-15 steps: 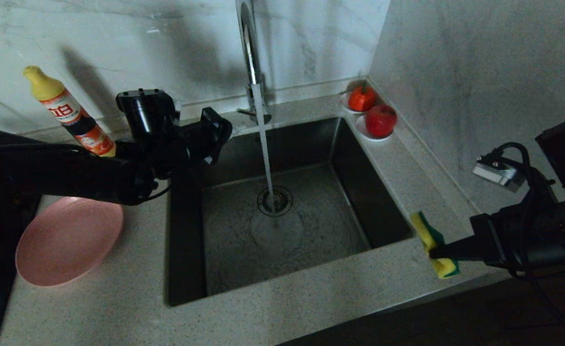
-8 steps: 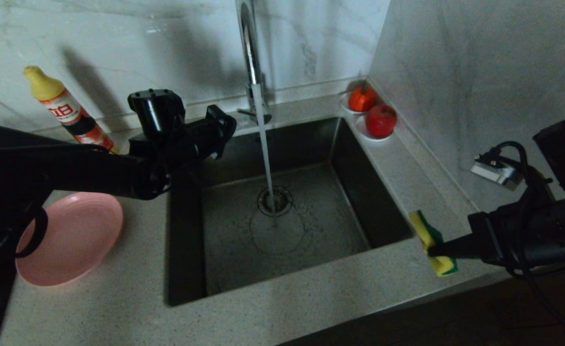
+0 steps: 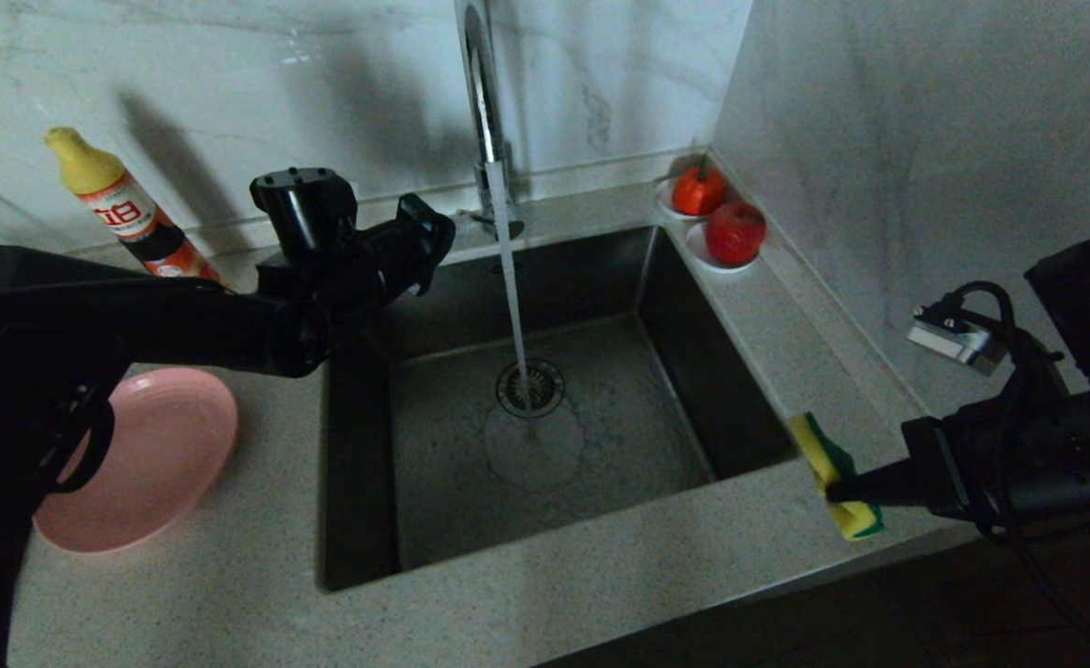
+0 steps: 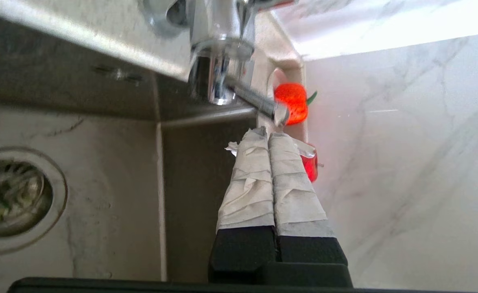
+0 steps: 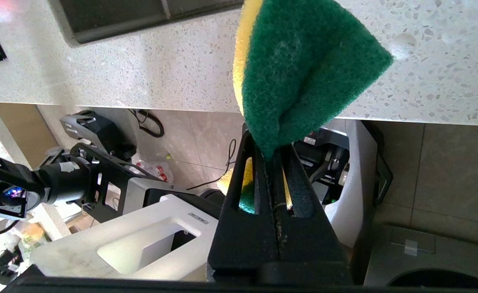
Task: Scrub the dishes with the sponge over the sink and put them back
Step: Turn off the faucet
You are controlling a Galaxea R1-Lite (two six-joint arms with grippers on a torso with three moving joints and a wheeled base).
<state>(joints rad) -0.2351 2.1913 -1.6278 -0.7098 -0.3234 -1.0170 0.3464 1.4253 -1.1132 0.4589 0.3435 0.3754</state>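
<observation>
The steel sink (image 3: 693,353) is in the middle of the counter, and water runs from the faucet (image 3: 481,111) onto its drain. On the counter to the left lies the pink plate (image 3: 173,455), partly covered by my left arm. My left gripper (image 3: 429,243) hovers over the sink's back left corner. Its taped fingers are shut and empty (image 4: 268,132), just short of the faucet's lever (image 4: 259,105). My right gripper (image 3: 832,489) is at the sink's front right corner, shut on the yellow and green sponge (image 3: 827,455) (image 5: 304,69), which folds between its jaws.
A yellow-capped detergent bottle (image 3: 127,218) leans at the back left. Two white saucers with red fruit (image 3: 735,232) sit in the back right corner by the wall. The water stream (image 3: 512,297) falls through the middle of the sink.
My left arm has reached further toward the faucet, and it now hides a teal thing at the lower left. The right gripper and sponge have barely shifted.
</observation>
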